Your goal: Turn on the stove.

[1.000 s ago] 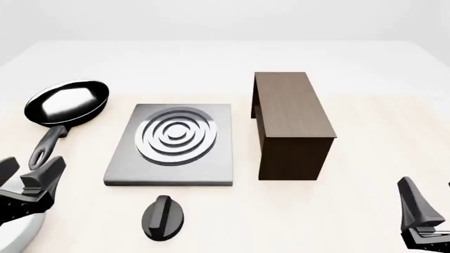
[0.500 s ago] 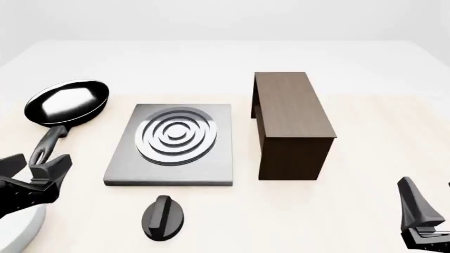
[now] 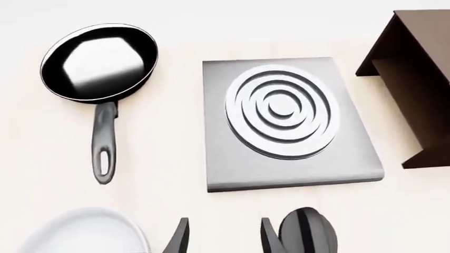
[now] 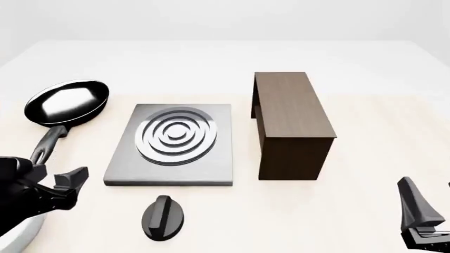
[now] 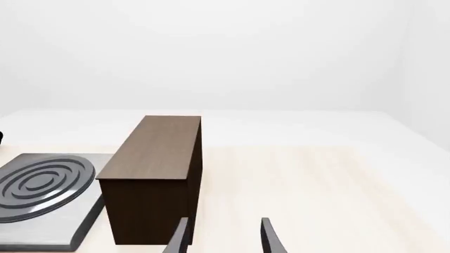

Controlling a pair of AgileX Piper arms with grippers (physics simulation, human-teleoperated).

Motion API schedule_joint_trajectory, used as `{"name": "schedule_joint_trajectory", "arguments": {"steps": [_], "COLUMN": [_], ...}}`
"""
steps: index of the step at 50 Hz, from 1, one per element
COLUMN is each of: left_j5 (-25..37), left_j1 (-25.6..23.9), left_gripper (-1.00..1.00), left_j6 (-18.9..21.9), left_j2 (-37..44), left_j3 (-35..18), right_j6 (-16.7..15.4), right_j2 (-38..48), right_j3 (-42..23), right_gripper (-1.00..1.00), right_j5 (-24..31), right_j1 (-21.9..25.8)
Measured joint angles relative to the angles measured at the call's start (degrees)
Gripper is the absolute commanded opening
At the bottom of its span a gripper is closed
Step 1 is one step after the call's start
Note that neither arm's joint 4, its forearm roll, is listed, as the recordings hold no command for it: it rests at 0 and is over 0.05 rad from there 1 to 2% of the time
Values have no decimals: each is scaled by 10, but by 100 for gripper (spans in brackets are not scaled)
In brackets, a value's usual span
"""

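Approaching stage: left gripper [image 4: 60,184] hangs low at the table's near-left, fingers spread with nothing between them, pointed roughly toward the knob [image 4: 164,217]. No contact with it yet. Knob sits on the table just in front of the stove [image 4: 172,145], apart from the slab, a raised ridge across its top. Stove lies flat mid-table, silver burner rings [image 4: 175,135] up. Frying pan [image 4: 67,103] is off to the stove's left, dark wooden box [image 4: 290,124] to its right. Neither matters here.

Next move, as I judge it: bring the left gripper over the knob, line the fingers either side of the ridge, close, then twist. Ridge direction needs matching or the fingers will slip off.

Right gripper [image 5: 221,234] is parked at the near-right, fingers apart, empty, facing the box.

Hard to see: left wrist view cuts the knob at the frame edge, only its top part shows beside one fingertip. Both grippers are clipped by the front view's edges. White round object [image 3: 88,232] near the left arm is cropped, can't tell what it is. No on/off marking readable on the knob.
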Motion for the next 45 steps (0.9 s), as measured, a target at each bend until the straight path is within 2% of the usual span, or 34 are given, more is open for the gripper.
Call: {"name": "schedule_joint_trajectory", "arguments": {"steps": [16,45], "left_j5": [-36,-95], "left_j1": [-16,-90], "left_gripper": [100,100], "left_j6": [6,-49], "left_j2": [56,148], "left_j3": [28,57], "right_j6": [0,0], "right_j2": [0,0], "right_j3": [0,0], "right_gripper": [100,100], "right_j5": [0,0], "right_j1": [0,0]}}
